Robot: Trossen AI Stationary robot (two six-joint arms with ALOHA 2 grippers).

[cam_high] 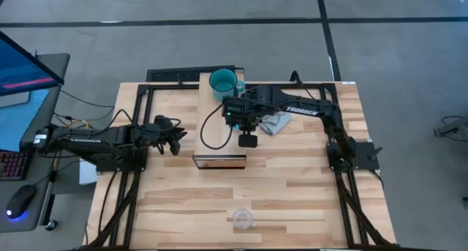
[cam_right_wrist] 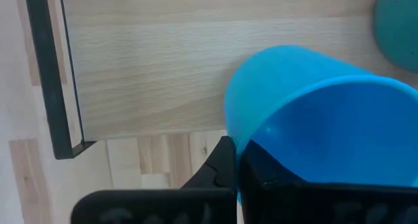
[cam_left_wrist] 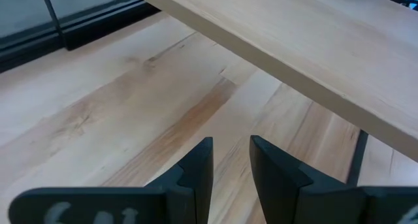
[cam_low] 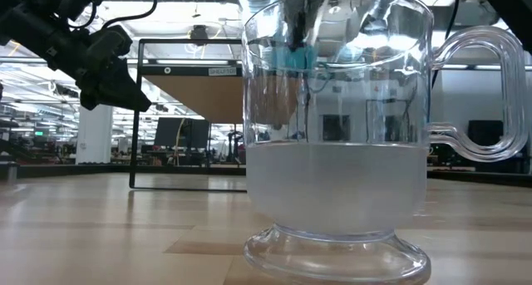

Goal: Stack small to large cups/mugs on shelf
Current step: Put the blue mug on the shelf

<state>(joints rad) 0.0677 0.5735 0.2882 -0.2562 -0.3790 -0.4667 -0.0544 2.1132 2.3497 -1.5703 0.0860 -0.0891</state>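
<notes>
Legible writing: white lettering reading "TROSSEN" on the right arm's forearm, seen only from above. A small white label on the near end of the shelf in the low view is too small to read.

Landmark: the shelf [cam_high: 221, 119], a long light-wood board raised on an open black frame on the slatted table [cam_high: 292, 192].

- Teal mug [cam_high: 223, 83]: upright on the far end of the shelf.
- Blue mug [cam_right_wrist: 320, 119]: visible clearly only in the right wrist view, clamped at its rim by the right gripper [cam_high: 247, 140] above the shelf top. From above, the arm hides this mug almost entirely.
- Glass cup [cam_high: 243, 219]: on the table well apart from the shelf, toward the near edge. From above it is a faint ring; the low view shows it close up, handled and footed, and it overlaps only the right part of the shelf there.
- Grey cloth [cam_high: 276, 122]: beside the shelf on its right, partly covered by the right arm.
- Left gripper [cam_high: 178, 139]: beside the shelf on its left, above the table; its wrist view shows the fingers [cam_left_wrist: 199, 172] slightly apart, holding nothing.
</notes>
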